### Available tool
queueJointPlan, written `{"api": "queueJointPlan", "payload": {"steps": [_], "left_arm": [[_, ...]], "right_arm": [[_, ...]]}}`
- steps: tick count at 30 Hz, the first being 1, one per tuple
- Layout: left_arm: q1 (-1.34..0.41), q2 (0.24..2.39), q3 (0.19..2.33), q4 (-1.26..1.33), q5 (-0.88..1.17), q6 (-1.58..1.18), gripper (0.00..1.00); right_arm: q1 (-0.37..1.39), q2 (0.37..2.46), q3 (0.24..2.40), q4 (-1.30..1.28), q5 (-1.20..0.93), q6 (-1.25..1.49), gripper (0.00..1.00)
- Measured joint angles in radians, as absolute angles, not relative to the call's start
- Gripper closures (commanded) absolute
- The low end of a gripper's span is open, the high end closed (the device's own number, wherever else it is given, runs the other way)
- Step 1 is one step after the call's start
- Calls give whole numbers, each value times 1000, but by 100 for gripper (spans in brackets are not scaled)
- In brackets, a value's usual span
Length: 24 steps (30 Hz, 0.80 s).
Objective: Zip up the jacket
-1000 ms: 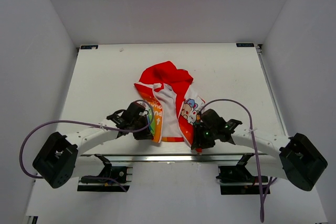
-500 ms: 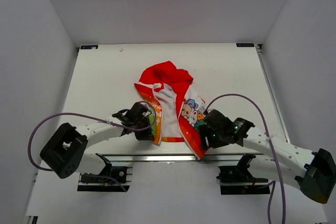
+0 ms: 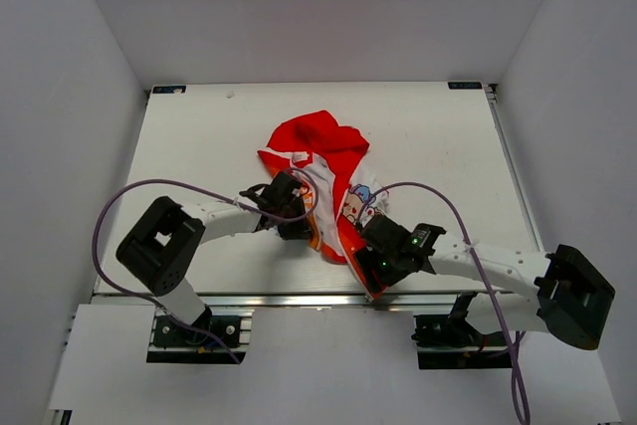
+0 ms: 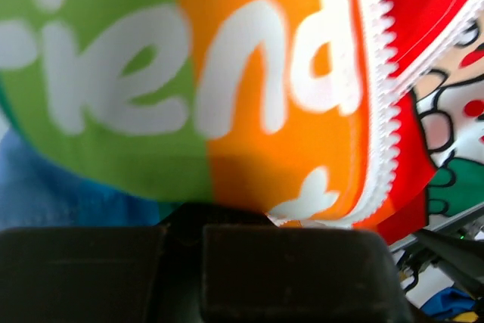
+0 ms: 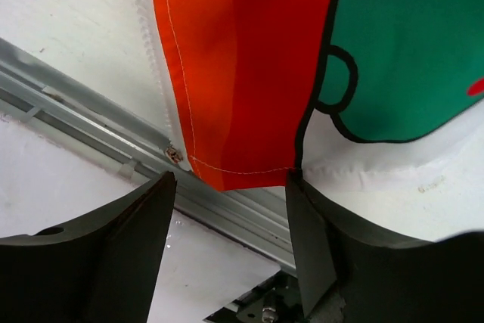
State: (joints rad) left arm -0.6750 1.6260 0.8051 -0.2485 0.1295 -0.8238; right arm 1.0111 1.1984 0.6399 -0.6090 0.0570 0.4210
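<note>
Jacket (image 3: 323,171) lies by the table's (image 3: 199,146) front edge, hood away, its striped half now dragged toward the printed half by the left gripper (image 3: 299,221), clamped on its hem. Right gripper (image 5: 231,187) has released; its spread fingers (image 5: 98,262) straddle the printed hem corner, likely to regrip for joining.

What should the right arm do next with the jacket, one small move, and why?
Probably close the right gripper: its open fingers straddle the jacket's bottom hem corner by the zipper tape, while the left gripper is shut on the striped half.
</note>
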Motion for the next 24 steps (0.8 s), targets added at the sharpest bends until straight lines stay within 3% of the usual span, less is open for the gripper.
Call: {"api": "queueJointPlan", "payload": {"steps": [3, 18, 24], "left_arm": [[-663, 1660, 840, -242, 131, -813, 100], [-428, 1863, 1090, -243, 155, -687, 100], [-408, 1800, 1037, -281, 94, -646, 100]], "right_arm": [[1011, 1234, 637, -571, 49, 406, 39], [965, 1554, 837, -337, 90, 357, 36], [969, 1505, 855, -347, 75, 345, 35]]}}
